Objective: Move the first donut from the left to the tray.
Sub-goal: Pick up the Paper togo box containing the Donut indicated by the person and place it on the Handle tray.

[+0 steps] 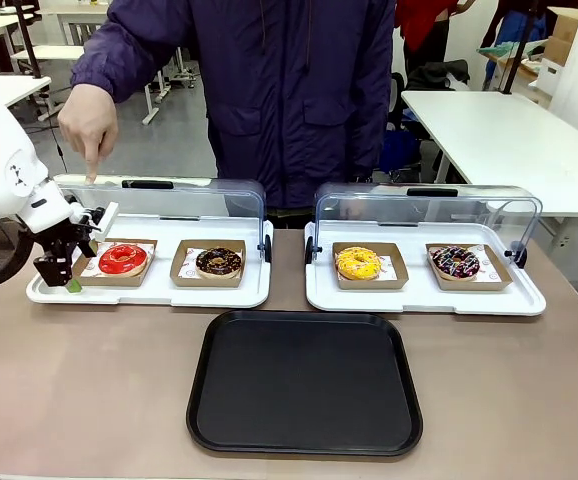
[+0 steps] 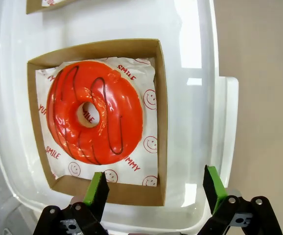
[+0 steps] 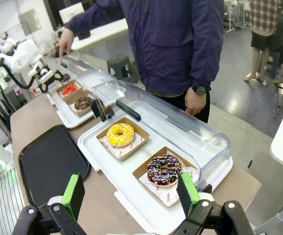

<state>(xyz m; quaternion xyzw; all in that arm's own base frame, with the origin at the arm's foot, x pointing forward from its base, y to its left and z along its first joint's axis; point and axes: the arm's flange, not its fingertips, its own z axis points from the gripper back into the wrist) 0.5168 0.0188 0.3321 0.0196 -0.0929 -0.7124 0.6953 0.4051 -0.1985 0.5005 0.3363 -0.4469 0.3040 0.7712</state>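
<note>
Front view: red-iced ring donut (image 1: 122,259) in square brown cardboard holder (image 1: 116,263), leftmost on white tray with raised clear lid (image 1: 149,262); chocolate donut (image 1: 218,262) beside it. Left gripper (image 1: 61,280) at holder's left edge, jaws wide, nothing held. Large black plastic tray (image 1: 305,383) bare, nearer robot, well apart. Person's hand (image 1: 89,120) points down behind lid.

Left wrist view: green-padded fingers (image 2: 98,188) straddle holder's near corner; smiley-print paper (image 2: 146,110) under donut.

Right wrist view: right gripper (image 3: 131,196) spread apart, empty, facing second white tray (image 3: 131,171) holding yellow donut (image 3: 120,134) and sprinkled donut (image 3: 162,171).
</note>
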